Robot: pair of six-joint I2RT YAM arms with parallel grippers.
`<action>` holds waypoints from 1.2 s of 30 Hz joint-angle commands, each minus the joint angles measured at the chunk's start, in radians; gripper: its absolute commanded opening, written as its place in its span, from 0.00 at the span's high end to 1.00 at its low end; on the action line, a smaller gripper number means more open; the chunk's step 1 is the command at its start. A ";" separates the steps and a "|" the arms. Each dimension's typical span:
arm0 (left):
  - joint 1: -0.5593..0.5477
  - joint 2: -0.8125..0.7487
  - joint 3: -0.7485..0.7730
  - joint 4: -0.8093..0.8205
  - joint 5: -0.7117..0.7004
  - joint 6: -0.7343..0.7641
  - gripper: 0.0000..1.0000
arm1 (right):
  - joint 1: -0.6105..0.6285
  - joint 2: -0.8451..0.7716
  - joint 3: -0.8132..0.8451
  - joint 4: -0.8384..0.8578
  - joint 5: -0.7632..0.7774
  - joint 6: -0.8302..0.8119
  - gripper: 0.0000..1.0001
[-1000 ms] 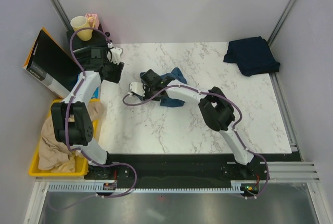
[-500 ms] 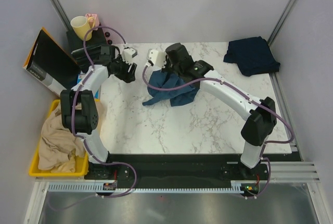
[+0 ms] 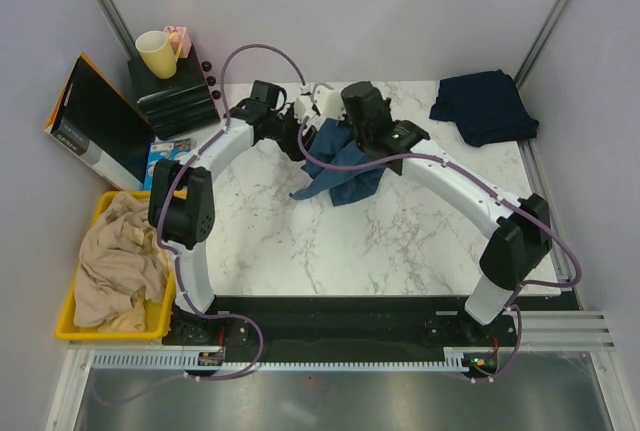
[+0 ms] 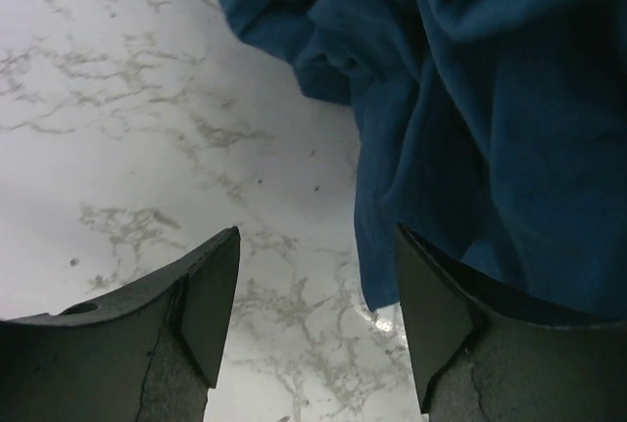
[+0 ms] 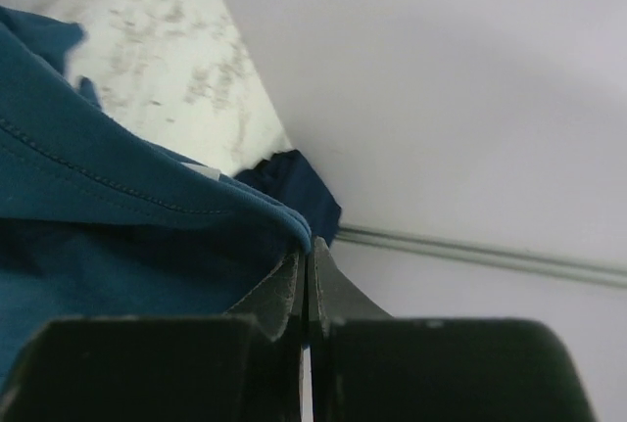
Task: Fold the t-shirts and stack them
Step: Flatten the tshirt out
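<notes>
A steel-blue t-shirt point(image 3: 340, 166) hangs crumpled over the middle back of the marble table point(image 3: 400, 241), its lower part resting on the top. My right gripper point(image 5: 308, 257) is shut on a hemmed edge of this shirt point(image 5: 118, 246) and holds it up; seen from above, the right gripper point(image 3: 324, 129) is at the top of the cloth. My left gripper point(image 3: 292, 136) is just left of it, open, with the shirt's hanging edge point(image 4: 470, 118) close to its right finger point(image 4: 431, 314) and marble between the jaws. A folded navy t-shirt point(image 3: 483, 106) lies at the back right corner.
A yellow bin point(image 3: 70, 321) of beige cloth point(image 3: 115, 261) sits off the table's left edge. A yellow mug point(image 3: 155, 51) stands on stacked black boxes point(image 3: 175, 96) at the back left, beside a flat black box point(image 3: 95, 121). Walls and frame posts point(image 3: 550, 21) close the back.
The right gripper has lifted the steel-blue shirt and carried it toward the back of the table. The left arm has swung right to the shirt, its jaws opening wider.
</notes>
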 commanded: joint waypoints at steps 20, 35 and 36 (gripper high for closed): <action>-0.132 0.206 0.247 0.031 0.098 -0.053 0.26 | -0.197 -0.292 -0.211 0.320 0.145 -0.256 1.00; -0.201 0.356 0.416 0.157 -0.208 -0.085 0.24 | -0.200 -0.302 -0.227 0.286 0.153 -0.215 1.00; -0.201 0.362 0.415 0.157 -0.213 -0.079 0.23 | -0.202 -0.302 -0.227 0.285 0.154 -0.211 1.00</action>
